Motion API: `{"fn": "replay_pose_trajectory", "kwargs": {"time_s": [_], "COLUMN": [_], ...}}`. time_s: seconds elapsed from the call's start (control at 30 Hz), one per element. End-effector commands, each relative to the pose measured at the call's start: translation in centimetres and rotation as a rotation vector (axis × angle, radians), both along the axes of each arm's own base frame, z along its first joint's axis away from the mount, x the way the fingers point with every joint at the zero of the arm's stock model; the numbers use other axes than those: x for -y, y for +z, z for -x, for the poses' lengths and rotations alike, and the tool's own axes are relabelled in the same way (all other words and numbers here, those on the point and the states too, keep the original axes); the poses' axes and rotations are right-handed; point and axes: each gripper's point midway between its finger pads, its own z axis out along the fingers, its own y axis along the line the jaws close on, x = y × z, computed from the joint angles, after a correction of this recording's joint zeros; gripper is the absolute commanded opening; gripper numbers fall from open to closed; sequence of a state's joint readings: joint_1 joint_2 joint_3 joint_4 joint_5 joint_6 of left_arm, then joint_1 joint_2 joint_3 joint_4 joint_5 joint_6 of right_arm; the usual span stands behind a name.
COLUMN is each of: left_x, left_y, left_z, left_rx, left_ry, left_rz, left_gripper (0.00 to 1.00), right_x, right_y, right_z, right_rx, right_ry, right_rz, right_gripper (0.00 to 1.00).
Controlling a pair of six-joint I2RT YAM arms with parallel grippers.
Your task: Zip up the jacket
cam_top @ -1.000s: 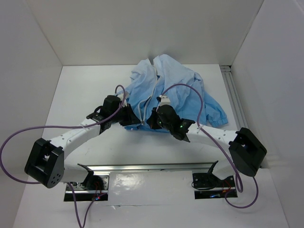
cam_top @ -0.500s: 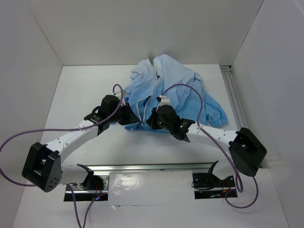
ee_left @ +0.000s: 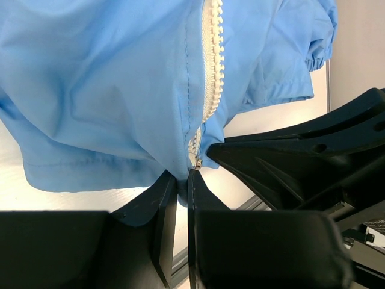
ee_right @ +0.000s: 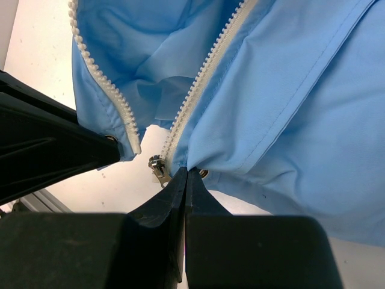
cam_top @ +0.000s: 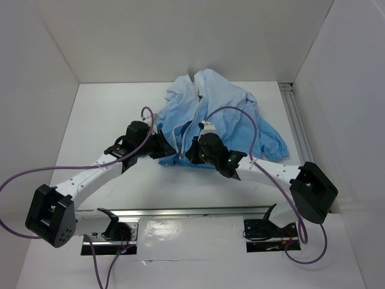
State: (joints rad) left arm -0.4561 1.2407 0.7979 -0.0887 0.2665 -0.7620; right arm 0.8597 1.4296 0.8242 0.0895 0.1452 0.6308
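Not much has moved in the last second: the left arm (cam_top: 90, 174) has swung its elbow a little out and back toward the near edge, and its wrist has slid a tiny bit left, while the right arm (cam_top: 264, 168) has stayed put. The jacket (cam_top: 222, 108) lies bunched up in the middle of the worktop (cam_top: 108, 114), a bit toward the back, and it looks the same as before. The left jaws are closed tight on the bottom corner of one front edge. The right jaws are closed tight on the other bottom corner, just beside the little metal slider (ee_right: 157, 168). The two rows of white teeth (ee_right: 105, 90) are close but not joined yet, so I think the small pull is only lining them up. The zipping has not started. There is bare worktop to the left and in front. The walls are near at the back, and a metal rail (cam_top: 298, 120) runs along the right side.
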Motion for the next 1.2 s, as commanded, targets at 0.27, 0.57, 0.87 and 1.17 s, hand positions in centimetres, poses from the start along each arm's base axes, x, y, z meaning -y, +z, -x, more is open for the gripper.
{"fn": "replay_pose_trajectory", "kwargs": {"time_s": [0.27,0.57,0.87,1.17], "left_x": [0.4,0.5,0.5,0.7], "left_y": [-0.3,-0.1,-0.8,-0.8], "left_z": [-0.4,-0.5,-0.3,-0.1], "left_rx": [0.008,0.016,-0.001,-0.001], "left_ry": [-0.013,-0.021,-0.021,-0.03], "left_rz": [0.015,0.024,0.016,0.016], "left_gripper": [0.0,0.0,0.0,0.0], "right_x": [-0.6,-0.6,-0.6,-0.9], "right_y": [1.3,1.3,1.0,1.6], "right_z": [-0.2,-0.2,-0.2,-0.4], "right_rx": [0.027,0.027,0.021,0.033], "right_ry": [0.003,0.003,0.003,0.003], "right_rz": [-0.031,-0.031,-0.024,-0.038], "right_gripper": [0.0,0.0,0.0,0.0]}}
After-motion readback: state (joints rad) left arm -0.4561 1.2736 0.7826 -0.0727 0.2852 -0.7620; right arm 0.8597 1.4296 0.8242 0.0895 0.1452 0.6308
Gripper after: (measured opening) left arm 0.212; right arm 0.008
